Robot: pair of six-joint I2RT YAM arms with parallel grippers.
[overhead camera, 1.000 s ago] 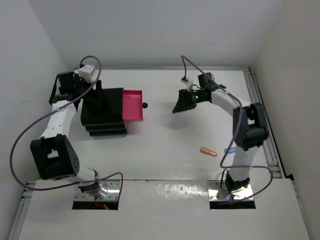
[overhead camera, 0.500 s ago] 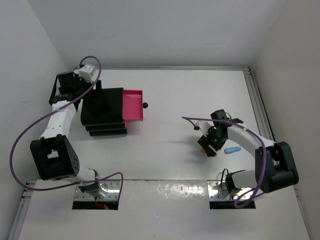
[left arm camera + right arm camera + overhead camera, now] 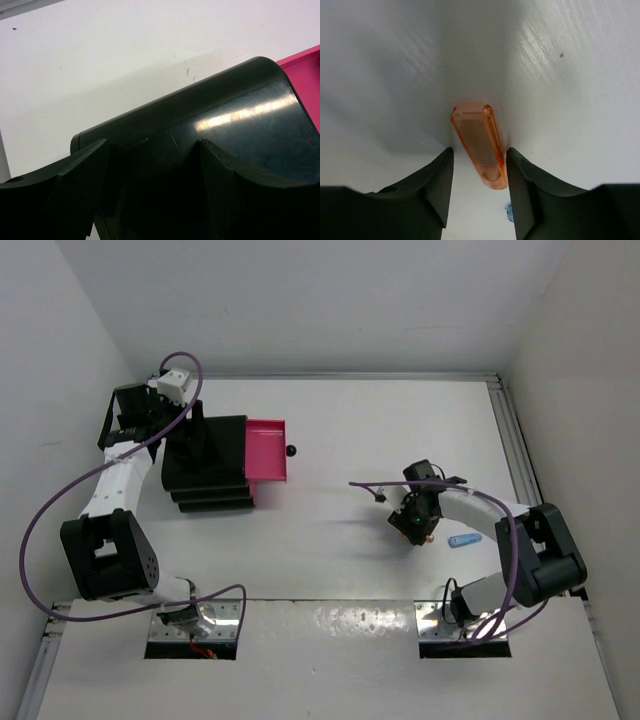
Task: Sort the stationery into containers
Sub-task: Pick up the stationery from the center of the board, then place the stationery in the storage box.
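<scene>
The orange highlighter is translucent, glossy plastic with a finely ribbed face. The black box is smooth, shiny plastic with fine scratches and a bright streak of glare. Its pink drawer looks like duller plastic. The fingers of the right gripper and those of the left gripper are matt black and slightly rough-edged. The table is white, matt and faintly streaked.

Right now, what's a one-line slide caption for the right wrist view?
Open jaws straddle an orange highlighter lying flat on the white table, not yet clamped.
</scene>
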